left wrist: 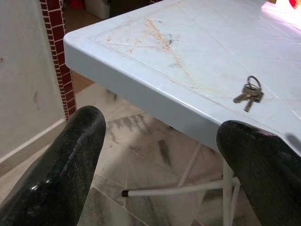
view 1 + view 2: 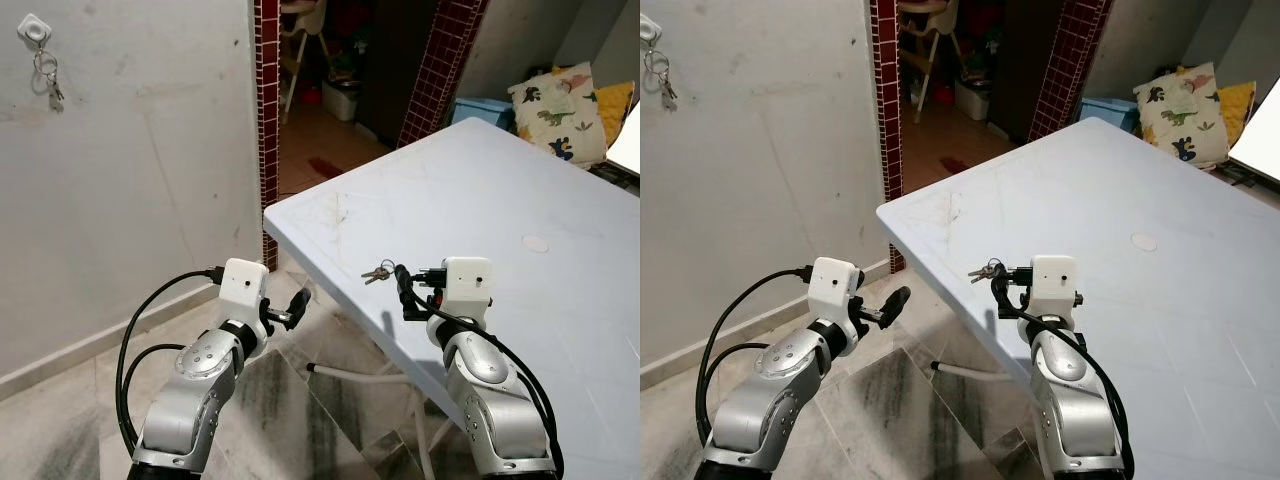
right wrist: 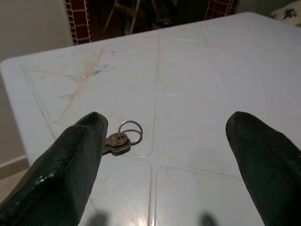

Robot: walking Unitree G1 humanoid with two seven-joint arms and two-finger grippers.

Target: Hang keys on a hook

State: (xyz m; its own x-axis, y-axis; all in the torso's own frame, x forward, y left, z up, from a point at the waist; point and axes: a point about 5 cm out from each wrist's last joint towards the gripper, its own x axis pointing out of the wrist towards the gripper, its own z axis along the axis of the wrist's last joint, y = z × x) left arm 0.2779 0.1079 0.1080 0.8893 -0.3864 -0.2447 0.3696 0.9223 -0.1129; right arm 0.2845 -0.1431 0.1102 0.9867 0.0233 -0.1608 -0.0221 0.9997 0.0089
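Small metal keys on a ring [image 2: 377, 272] lie mid-frame on my pale blue plastic table [image 2: 520, 190] | right gripper [image 3: 164, 155] spread wide above them | left gripper [image 1: 160, 160] released off the table edge | white wall hook [image 2: 36, 30] upper left, already holding another key bunch [image 2: 49, 78]

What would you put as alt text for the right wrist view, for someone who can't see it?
A small bunch of keys on a ring lies on a scuffed white plastic table, just beyond the right gripper, whose two black fingers are spread wide open above the tabletop. A red tiled doorway edge shows behind the table.
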